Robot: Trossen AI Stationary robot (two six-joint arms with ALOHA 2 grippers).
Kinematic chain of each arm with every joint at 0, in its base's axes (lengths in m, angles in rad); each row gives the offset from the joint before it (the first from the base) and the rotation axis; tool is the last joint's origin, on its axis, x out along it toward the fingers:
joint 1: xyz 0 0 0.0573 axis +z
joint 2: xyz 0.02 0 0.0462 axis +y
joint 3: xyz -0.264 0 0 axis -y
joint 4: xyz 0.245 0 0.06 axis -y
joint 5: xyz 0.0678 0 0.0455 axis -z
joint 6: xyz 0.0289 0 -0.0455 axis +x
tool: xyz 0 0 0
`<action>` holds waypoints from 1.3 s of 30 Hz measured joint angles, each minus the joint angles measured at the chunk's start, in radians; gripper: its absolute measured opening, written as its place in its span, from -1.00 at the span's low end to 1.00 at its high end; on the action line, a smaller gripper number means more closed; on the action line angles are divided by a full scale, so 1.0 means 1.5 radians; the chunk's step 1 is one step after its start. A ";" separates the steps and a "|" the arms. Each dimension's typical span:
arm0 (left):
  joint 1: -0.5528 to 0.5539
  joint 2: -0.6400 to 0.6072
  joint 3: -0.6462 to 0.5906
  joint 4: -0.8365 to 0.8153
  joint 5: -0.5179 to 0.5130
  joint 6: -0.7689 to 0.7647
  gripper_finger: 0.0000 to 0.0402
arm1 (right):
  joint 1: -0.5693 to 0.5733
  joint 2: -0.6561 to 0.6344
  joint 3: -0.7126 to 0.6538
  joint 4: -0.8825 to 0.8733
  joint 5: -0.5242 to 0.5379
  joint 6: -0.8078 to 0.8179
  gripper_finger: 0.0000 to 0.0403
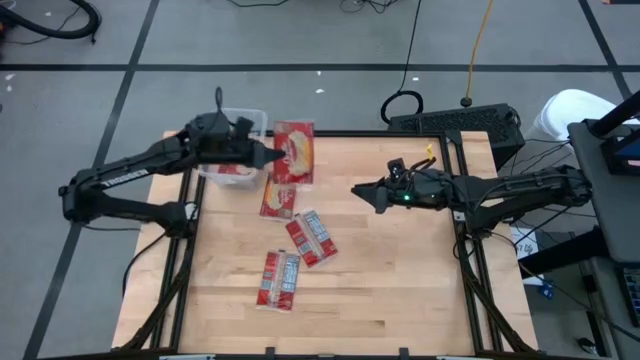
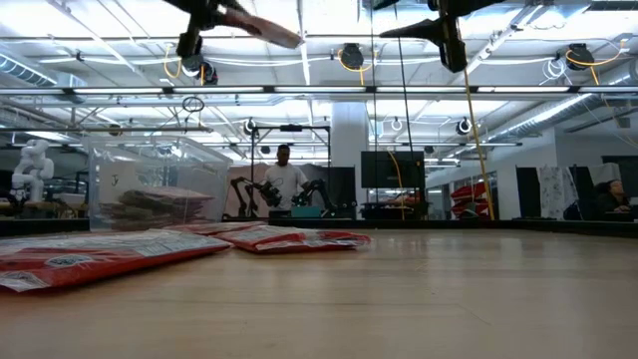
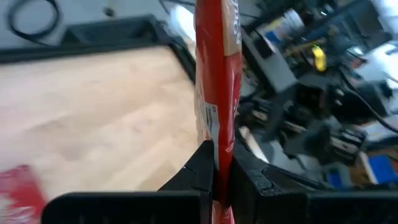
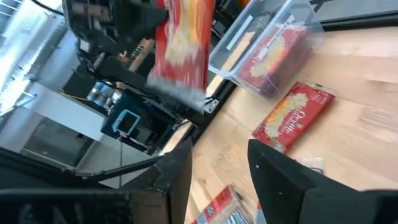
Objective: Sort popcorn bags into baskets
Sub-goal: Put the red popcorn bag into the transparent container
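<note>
Pinching a red popcorn bag (image 1: 296, 151) beside the clear basket (image 1: 254, 119), left end effector (image 1: 274, 157); right end effector (image 1: 358, 190) released above the worktop (image 1: 400, 280).

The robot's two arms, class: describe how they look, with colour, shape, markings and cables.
Both arms are dark, slim and jointed. The left arm bears pale lettering along its forearm. The right arm shows a small green light near its wrist, with cables trailing at its base. The right pincer has two blocky black fingers.

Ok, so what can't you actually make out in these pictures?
- Count of bags in the clear basket: high view, the left arm covers it.
- Print on the held popcorn bag: left wrist view, edge-on and blurred.
- Left claw: low view, cut off by the top edge.
</note>
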 joint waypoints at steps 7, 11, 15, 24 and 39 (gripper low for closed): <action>0.114 -0.033 0.000 -0.131 0.000 0.061 -0.86 | -0.002 0.000 0.000 -0.037 0.000 0.000 -0.28; 0.181 -0.031 0.000 -0.167 0.003 0.105 -0.86 | -0.006 0.000 0.000 -0.034 -0.001 0.003 -0.28; 0.244 -0.029 0.000 -0.178 0.021 0.135 -0.85 | -0.018 0.000 0.000 -0.031 -0.001 0.022 -0.28; 0.368 -0.027 0.000 -0.238 0.050 0.225 -0.85 | -0.056 0.000 0.000 -0.031 -0.001 0.035 -0.29; 0.457 0.000 0.000 -0.361 0.046 0.397 -0.85 | -0.083 0.001 0.000 -0.034 0.003 0.029 -0.29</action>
